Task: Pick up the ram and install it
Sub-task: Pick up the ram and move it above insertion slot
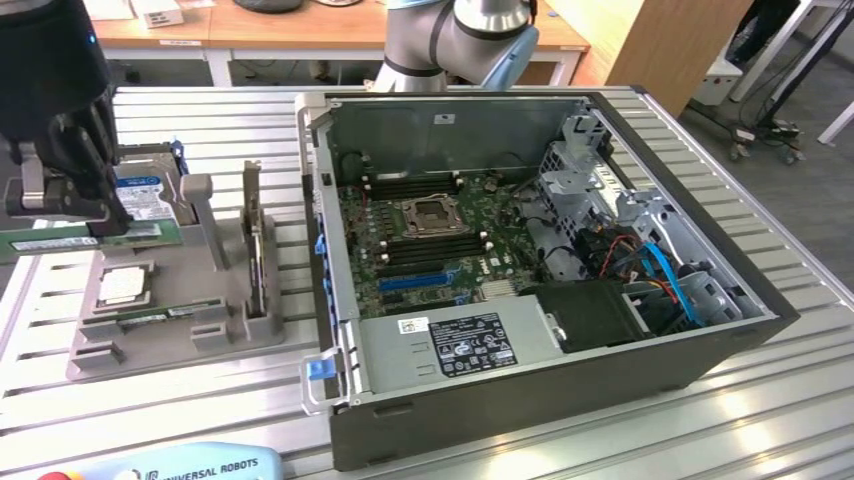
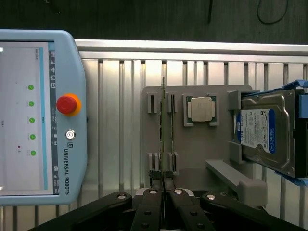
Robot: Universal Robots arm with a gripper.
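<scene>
While nearly shut, black claw point(image 2: 163, 182) pinches long thin green ram stick point(image 2: 163, 130), held level over grey plastic fixture point(image 2: 192, 161); arm at exterior view's left, tool pointing down.

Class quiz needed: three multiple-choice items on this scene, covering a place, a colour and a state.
1. Where is the processor? A in the computer case; B on the grey fixture; C on the hard drive.
2. On the pendant, the round button is: A green; B red; C blue.
3. The gripper is: A wide open; B holding the processor; C shut on the ram.
Key: B, it sits in a fixture recess; B, the button is red; C, it pinches the stick.
</scene>
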